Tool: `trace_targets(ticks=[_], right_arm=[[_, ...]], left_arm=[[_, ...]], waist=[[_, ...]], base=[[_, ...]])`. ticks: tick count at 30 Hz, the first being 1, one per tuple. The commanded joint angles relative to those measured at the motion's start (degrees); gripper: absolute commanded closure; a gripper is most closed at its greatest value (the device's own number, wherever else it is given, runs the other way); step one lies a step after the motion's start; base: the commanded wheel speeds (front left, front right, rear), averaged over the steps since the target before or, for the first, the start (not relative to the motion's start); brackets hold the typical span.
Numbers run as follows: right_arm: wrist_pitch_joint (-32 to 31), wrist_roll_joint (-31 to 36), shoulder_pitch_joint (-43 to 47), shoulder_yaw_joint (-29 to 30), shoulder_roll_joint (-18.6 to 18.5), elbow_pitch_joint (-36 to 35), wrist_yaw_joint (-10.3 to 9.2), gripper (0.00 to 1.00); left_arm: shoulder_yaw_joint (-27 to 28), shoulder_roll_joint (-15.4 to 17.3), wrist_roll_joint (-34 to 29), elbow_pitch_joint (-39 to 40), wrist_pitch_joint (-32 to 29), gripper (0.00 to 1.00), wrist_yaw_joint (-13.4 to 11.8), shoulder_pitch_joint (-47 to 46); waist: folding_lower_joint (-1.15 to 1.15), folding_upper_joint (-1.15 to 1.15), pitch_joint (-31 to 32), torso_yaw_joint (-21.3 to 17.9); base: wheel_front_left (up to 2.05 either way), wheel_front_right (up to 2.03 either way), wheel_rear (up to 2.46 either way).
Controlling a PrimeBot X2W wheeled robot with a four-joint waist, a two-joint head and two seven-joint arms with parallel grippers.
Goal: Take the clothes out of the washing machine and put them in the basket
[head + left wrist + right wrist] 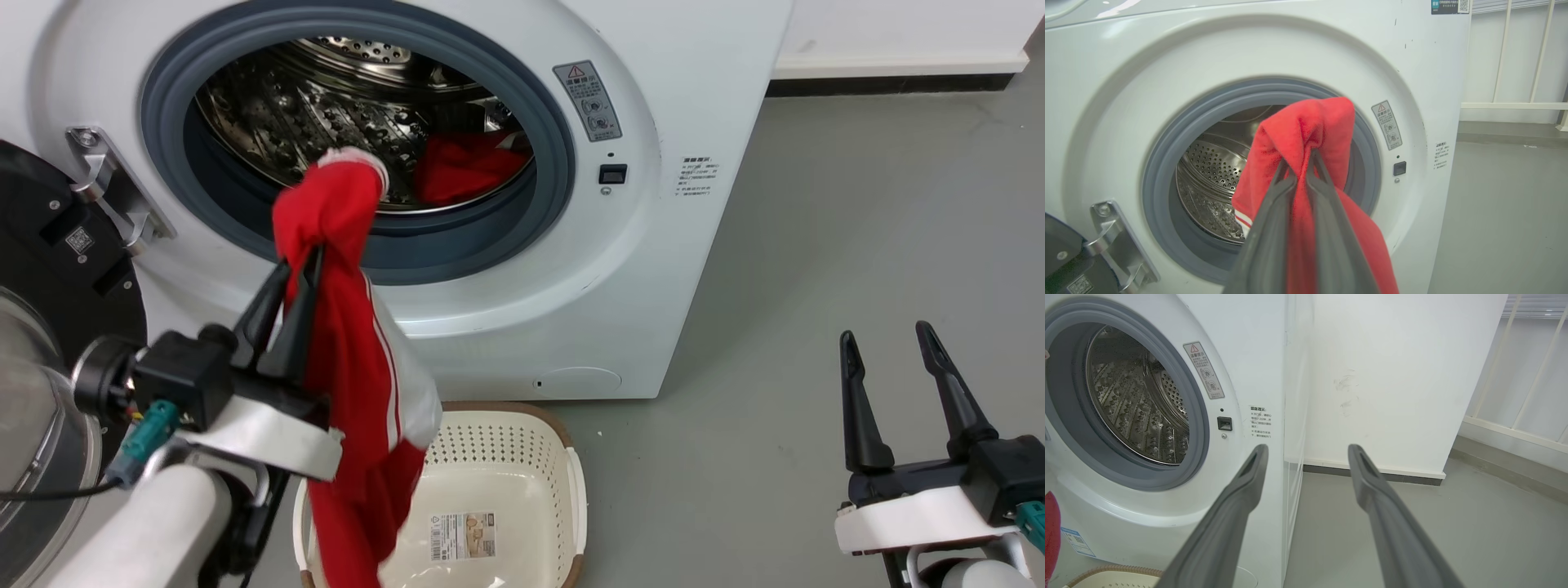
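The white washing machine [506, 310] stands with its door swung open at the left. A red garment with white stripes [355, 359] hangs from my left gripper [300, 260], which is shut on it in front of the porthole; its lower end droops over the left side of the basket [522, 490]. In the left wrist view the same garment [1306, 130] drapes over the shut left gripper [1297, 157]. More red clothes [465, 167] lie inside the steel drum at the right. My right gripper [886, 335] is open and empty over the floor at the right; its fingers [1249, 477] point past the machine's corner.
The open black-framed glass door [49, 327] and its metal hinge [114, 192] sit close to my left arm. Grey floor [816, 286] spreads to the right of the machine. A white wall with a dark skirting [1380, 473] and a white railing [1515, 396] lie beyond.
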State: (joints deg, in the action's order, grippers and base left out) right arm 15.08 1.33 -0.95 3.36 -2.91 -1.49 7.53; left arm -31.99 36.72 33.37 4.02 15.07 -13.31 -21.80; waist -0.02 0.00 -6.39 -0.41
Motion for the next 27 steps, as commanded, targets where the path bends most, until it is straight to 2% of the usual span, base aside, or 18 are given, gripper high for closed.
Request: trace_targets(ticks=[1,7,12,20,27], right_arm=[[0.14,-0.2,0.75,-0.06,0.05,-0.19,-0.08,0.0],[0.14,0.2,-0.74,-0.48,0.04,-0.74,-0.08,0.0],[0.14,0.59,-2.44,-0.49,0.06,-1.39,-0.08,0.0],[0.14,1.12,-5.46,-0.66,0.04,-2.88,-0.08,0.0],[0.14,-0.44,-8.44,-0.22,0.06,-4.14,-0.08,0.0]], left_arm=[[-0.21,-0.58,0.28,-0.09,0.15,1.0,-0.06,1.74],[-2.11,-1.89,0.56,-4.87,0.16,1.0,1.68,5.29],[-3.69,-4.33,0.36,-13.05,0.15,1.0,4.95,4.81],[-7.02,-9.18,-2.66,-31.02,0.15,1.0,11.68,-1.94],[-8.52,-11.88,-5.9,-44.15,0.15,1.0,15.4,-10.79]], waist=[[0.02,0.0,-0.44,0.1],[0.02,0.0,-3.43,-0.73],[0.02,0.0,-8.13,-1.88],[0.02,0.0,-17.39,-4.38],[0.02,0.0,-26.31,-7.63]], base=[[0.0,0.0,0.0],[0.0,0.0,0.0],[0.0,0.0,0.0],[0.0,0.0,0.0],[0.0,0.0,0.0]])
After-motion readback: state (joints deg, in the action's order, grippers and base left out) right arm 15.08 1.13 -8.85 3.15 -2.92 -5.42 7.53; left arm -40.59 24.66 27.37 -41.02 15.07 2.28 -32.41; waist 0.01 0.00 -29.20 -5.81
